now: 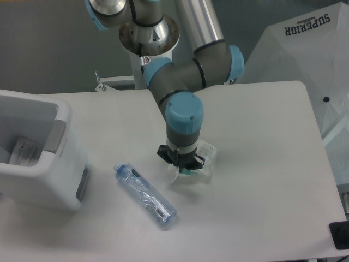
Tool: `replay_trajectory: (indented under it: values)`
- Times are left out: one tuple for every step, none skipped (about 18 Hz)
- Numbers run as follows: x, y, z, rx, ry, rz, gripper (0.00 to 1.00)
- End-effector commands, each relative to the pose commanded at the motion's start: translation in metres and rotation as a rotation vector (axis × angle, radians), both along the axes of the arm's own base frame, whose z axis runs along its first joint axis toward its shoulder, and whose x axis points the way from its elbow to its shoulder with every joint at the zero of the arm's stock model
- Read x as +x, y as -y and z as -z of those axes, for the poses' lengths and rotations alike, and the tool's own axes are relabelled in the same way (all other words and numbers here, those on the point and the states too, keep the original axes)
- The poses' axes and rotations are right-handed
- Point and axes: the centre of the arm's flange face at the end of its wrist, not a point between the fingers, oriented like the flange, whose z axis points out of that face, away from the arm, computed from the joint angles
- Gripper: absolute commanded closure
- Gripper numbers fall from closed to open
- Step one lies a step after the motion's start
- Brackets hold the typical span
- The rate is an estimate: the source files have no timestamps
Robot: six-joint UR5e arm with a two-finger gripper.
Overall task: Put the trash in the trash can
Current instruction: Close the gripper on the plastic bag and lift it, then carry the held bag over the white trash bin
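The clear plastic pouch (203, 161) lies on the white tabletop (262, 180) near its middle, mostly covered by the arm's wrist. Its white label shows at the right of the wrist, and a bit of green print shows at the lower edge, just under the gripper (182, 170). The gripper points straight down onto the pouch and sits directly over its left part. The fingers are closed on the pouch.

The clear blue-tinted bottle (145, 194) lies on its side on the tabletop, to the lower left of the pouch and apart from it. Its cap end points toward the upper left, its base toward the lower right. Nothing touches it.

The white trash can (49, 174) stands at the left edge of the tabletop, upright, with its grey panel (55, 137) at the right side of the rim. A white slip of paper (24, 151) is visible inside it. The bin is well apart from the pouch, with the bottle lying between them.

Behind the tabletop at the upper right stands a white panel (305, 49) printed with the word SUPERIOR.
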Motion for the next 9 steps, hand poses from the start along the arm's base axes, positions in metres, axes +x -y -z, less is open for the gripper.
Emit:
replay_trajectory:
  values:
    - [0.003,0.002,-0.016,0.034,-0.004,0.0,1.0]
    - [0.008,0.004,-0.034,0.075,-0.009,0.0,1.0]
    - [0.014,0.004,-0.051,0.119,-0.006,-0.001,1.0]
    - [0.017,0.002,-0.073,0.173,-0.003,-0.015,1.0]
    - [0.02,-0.001,-0.091,0.233,0.017,-0.035,1.0]
    - [0.023,-0.005,-0.111,0.287,0.03,-0.051,1.0]
    - [0.026,-0.008,-0.127,0.33,0.039,-0.062,1.0]
    - [0.029,-0.01,-0.141,0.362,0.046,-0.075,1.0]
    - [0.034,-0.011,-0.155,0.391,0.052,-0.082,1.0]
